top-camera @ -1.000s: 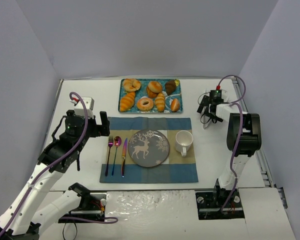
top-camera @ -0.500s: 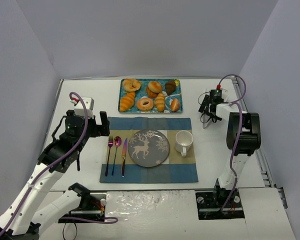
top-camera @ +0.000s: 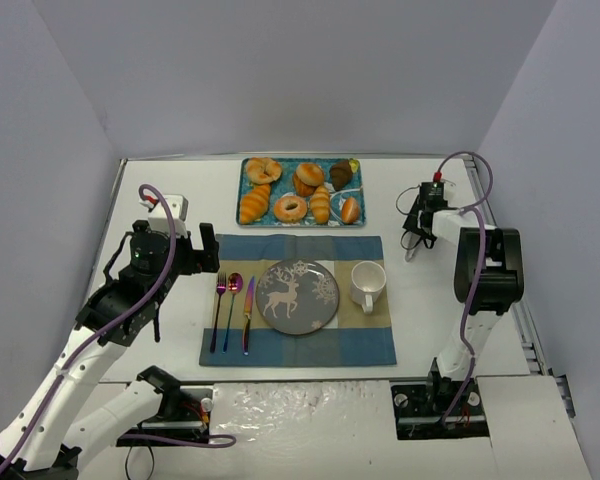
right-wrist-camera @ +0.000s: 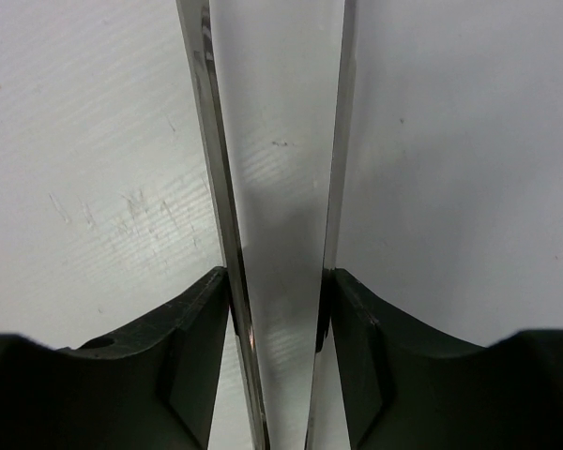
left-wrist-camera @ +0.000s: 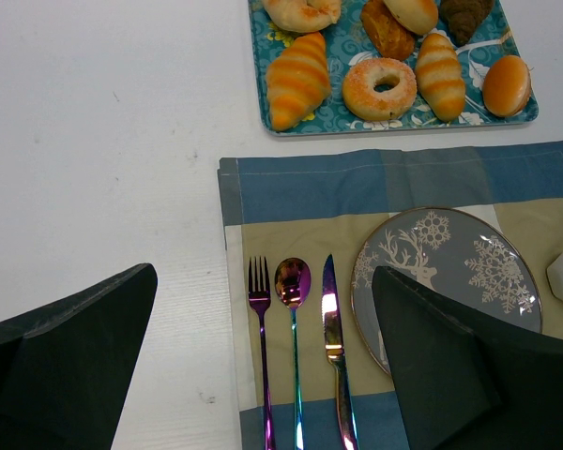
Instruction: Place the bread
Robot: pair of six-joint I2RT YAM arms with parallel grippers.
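Bread: round bun (top-camera: 309, 173) and ridged roll (top-camera: 255, 203) lie among other pastries on the blue tray (left-wrist-camera: 333, 122), upper centre of the desk (left-wrist-camera: 122, 141).
Left gripper (left-wrist-camera: 263, 274): jaws wide and empty, over the placemat's (left-wrist-camera: 291, 187) left edge; the bread is well apart, up the frame.
Right gripper (right-wrist-camera: 275, 300): jaws narrow, pinching metal tongs (right-wrist-camera: 220, 187) over bare desk, right of the tray.

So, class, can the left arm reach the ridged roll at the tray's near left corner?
Probably yes: the left gripper hangs open, and nothing stands between it and the ridged roll.
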